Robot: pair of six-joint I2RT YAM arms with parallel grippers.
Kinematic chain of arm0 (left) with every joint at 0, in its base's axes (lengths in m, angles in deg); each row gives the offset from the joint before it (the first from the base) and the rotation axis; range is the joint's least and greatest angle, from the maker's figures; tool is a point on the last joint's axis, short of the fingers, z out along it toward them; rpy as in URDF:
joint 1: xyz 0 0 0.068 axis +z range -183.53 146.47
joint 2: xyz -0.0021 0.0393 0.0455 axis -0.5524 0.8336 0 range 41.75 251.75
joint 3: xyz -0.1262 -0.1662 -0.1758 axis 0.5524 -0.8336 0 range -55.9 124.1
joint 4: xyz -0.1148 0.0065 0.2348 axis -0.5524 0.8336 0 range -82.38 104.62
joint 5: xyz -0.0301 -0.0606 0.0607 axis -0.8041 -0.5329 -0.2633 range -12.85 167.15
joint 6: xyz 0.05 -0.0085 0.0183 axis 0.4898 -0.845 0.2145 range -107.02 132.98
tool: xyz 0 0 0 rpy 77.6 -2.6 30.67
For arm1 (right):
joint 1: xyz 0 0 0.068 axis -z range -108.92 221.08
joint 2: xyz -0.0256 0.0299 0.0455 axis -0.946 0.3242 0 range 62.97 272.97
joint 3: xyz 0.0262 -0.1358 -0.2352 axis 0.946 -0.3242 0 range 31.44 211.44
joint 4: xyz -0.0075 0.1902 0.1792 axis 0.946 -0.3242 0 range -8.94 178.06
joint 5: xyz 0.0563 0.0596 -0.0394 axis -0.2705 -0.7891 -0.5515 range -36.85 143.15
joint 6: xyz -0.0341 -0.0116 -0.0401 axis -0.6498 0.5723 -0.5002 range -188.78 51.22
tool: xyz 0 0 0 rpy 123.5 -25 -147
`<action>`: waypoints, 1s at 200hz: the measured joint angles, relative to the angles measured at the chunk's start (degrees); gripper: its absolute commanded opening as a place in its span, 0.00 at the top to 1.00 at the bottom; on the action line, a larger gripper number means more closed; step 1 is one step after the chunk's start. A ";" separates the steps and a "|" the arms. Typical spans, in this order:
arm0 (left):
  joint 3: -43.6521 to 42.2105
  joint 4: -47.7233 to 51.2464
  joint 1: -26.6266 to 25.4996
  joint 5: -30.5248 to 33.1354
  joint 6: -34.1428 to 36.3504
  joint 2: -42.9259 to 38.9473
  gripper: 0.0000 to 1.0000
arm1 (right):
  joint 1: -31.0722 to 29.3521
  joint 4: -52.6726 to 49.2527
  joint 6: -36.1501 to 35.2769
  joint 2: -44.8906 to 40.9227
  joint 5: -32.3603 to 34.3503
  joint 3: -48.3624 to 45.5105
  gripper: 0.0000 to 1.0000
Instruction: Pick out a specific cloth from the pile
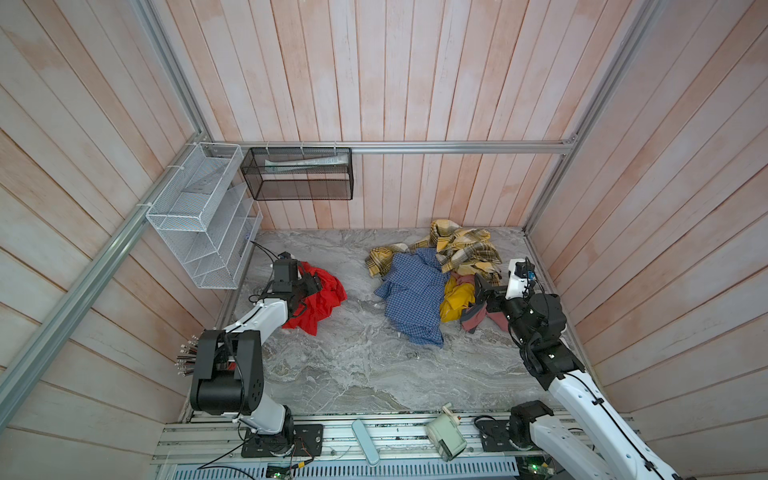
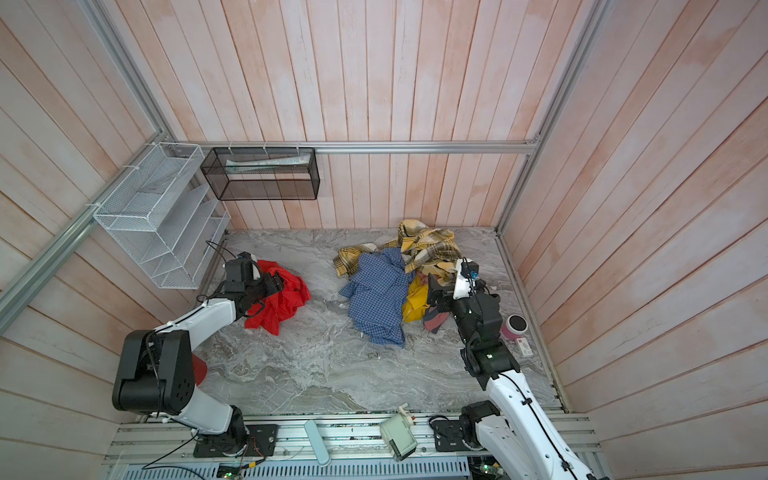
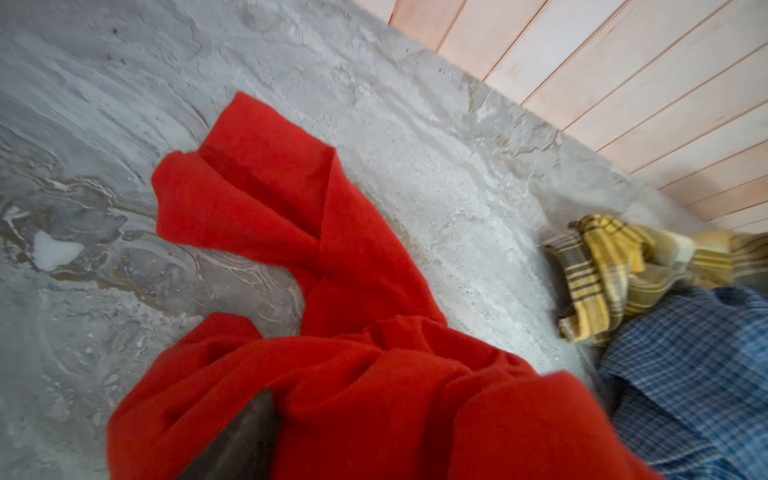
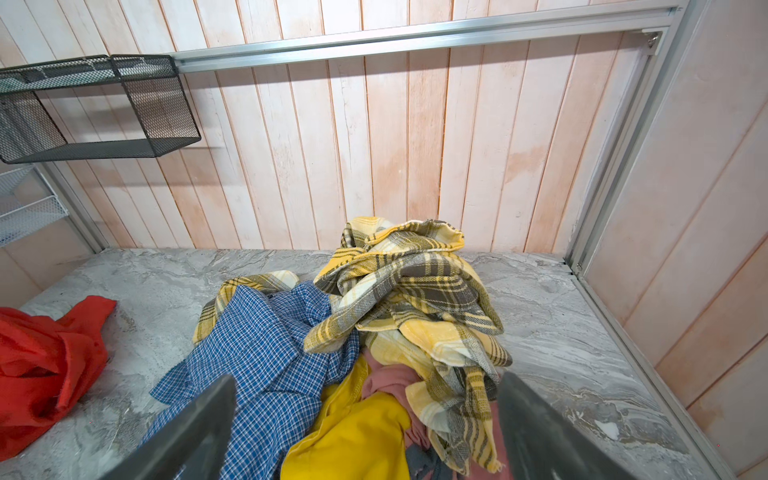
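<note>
The cloth [image 1: 322,297] lies on the left of the bench [image 1: 353,374], well apart from the pile [image 1: 455,297] on the right. Within the pile, the plaid piece [image 1: 461,245] sits rearmost, by the back wall [image 1: 415,83], with the checked shirt [image 1: 411,295] before it and leftward.

Both arms [image 1: 266,316] show white shells, black joints, thin black cables.

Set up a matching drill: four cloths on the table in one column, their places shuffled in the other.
1 red cloth
2 blue checked shirt
3 plaid cloth
4 yellow cloth

A nearest the back wall
B alone, apart from the pile
C between the shirt and the pink cloth
D stretches furthest toward the front

Pairs: 1-B, 2-D, 3-A, 4-C
</note>
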 measured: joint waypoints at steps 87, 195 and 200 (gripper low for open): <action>13.27 8.46 -1.62 7.82 2.43 13.31 0.20 | 0.07 -0.68 0.02 0.39 -1.03 0.00 0.02; 22.71 15.28 0.39 8.09 6.99 20.74 0.02 | 0.39 -1.70 -0.02 1.05 -1.66 0.15 0.02; 22.36 15.28 0.42 7.98 7.17 20.24 0.00 | 0.39 -1.73 0.00 1.05 -1.73 0.15 0.02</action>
